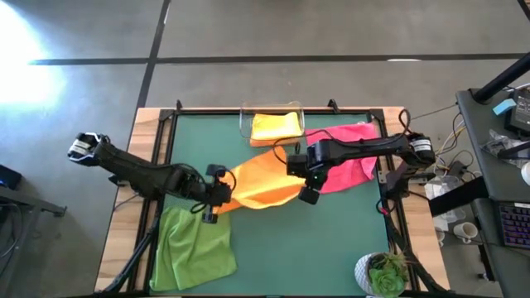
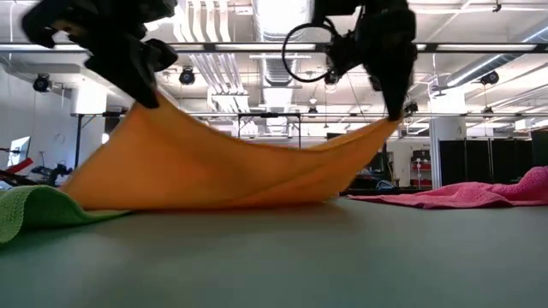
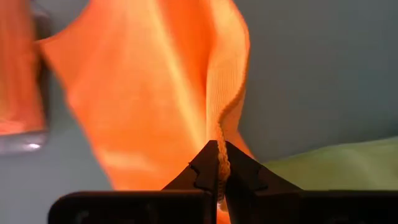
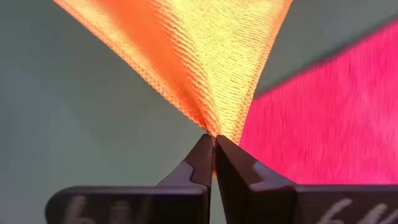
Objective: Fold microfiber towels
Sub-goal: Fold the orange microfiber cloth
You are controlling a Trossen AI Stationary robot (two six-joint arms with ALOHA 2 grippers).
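An orange towel (image 1: 263,184) is held up between both grippers at the middle of the green table; its far part lies on the table. My left gripper (image 1: 217,199) is shut on its left near corner, my right gripper (image 1: 305,184) on its right near corner. A lime green towel (image 1: 192,247) lies flat at the near left. A hot pink towel (image 1: 352,161) lies at the far right. A yellow towel (image 1: 276,126) sits in the clear bin at the far edge. My left gripper pinches the orange towel's stitched edge at a corner (image 3: 219,144) between its two fingers, slanting down from the table's left. The corner is lifted and the cloth slopes down from it. My right gripper pinches the opposite corner (image 4: 214,127) between its fingertips, pointing down from above. The cloth spreads below it, sagging between the two holds, its lower part (image 2: 214,201) on the table.
The clear plastic bin (image 1: 245,124) stands at the far edge. A potted plant (image 1: 383,273) stands at the near right corner. Free green table (image 1: 315,240) lies in front of the orange towel.
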